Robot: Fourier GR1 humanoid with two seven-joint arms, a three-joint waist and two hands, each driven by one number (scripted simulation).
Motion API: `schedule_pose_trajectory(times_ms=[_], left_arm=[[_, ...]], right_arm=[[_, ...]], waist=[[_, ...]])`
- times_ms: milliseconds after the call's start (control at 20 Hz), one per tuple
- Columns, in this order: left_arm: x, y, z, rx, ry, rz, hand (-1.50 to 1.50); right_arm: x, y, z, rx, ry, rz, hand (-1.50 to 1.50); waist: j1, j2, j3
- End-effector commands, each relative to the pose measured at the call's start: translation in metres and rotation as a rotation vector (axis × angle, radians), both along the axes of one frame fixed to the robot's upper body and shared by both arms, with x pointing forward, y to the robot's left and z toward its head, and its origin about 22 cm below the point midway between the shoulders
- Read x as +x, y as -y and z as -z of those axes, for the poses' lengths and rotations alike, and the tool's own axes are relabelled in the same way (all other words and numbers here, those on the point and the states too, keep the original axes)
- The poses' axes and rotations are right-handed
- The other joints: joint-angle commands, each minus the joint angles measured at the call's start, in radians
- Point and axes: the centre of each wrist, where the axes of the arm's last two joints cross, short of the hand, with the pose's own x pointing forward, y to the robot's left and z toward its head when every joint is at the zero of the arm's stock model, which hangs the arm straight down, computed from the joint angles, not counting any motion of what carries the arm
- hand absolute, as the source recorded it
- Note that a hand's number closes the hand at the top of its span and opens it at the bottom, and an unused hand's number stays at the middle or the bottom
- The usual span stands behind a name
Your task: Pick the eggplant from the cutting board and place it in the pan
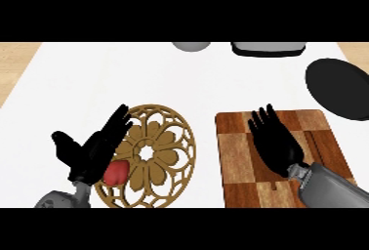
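Steep head view over counter [108, 73]

White tabletop [108, 73] lies bare across the middle and the far left, giving open passage there. The wooden trivet [160, 156] fills the near left, with a red item [116, 173] on its edge under the left hand [90, 151]. The cutting board [238, 146] takes up the near right, under the right hand [272, 141]. The dark pan [338, 88] blocks the far right; a grey bowl [191, 46] and a dark appliance [268, 48] line the back edge.
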Motion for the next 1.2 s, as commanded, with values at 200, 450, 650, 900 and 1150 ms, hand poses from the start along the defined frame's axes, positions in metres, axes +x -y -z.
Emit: schedule_pose_trajectory(times_ms=[200, 450, 650, 900, 1150], left_arm=[[0.002, -0.005, 0.002, -0.014, 0.010, -0.021, 0.00], [0.003, -0.016, 0.002, -0.016, 0.013, 0.009, 0.00], [0.003, -0.006, 0.003, -0.002, 0.014, 0.003, 0.00], [0.013, 0.009, 0.018, -0.015, 0.015, 0.006, 0.00], [0.010, -0.012, 0.003, -0.013, 0.012, -0.013, 0.00]], right_arm=[[-0.049, -0.075, 0.052, -0.215, 0.029, 0.188, -1.50], [-0.032, -0.061, 0.058, -0.202, 0.046, 0.223, -1.50], [-0.025, -0.049, 0.059, -0.209, 0.100, 0.213, -1.50], [-0.036, -0.033, 0.054, -0.308, 0.202, 0.182, -1.50], [-0.021, -0.025, 0.052, -0.292, 0.179, 0.199, -1.50]], waist=[[0.001, 0.008, 0.005], [0.005, 0.009, 0.005], [0.004, 0.009, 0.005], [-0.005, 0.009, 0.005], [0.002, 0.008, 0.005]])
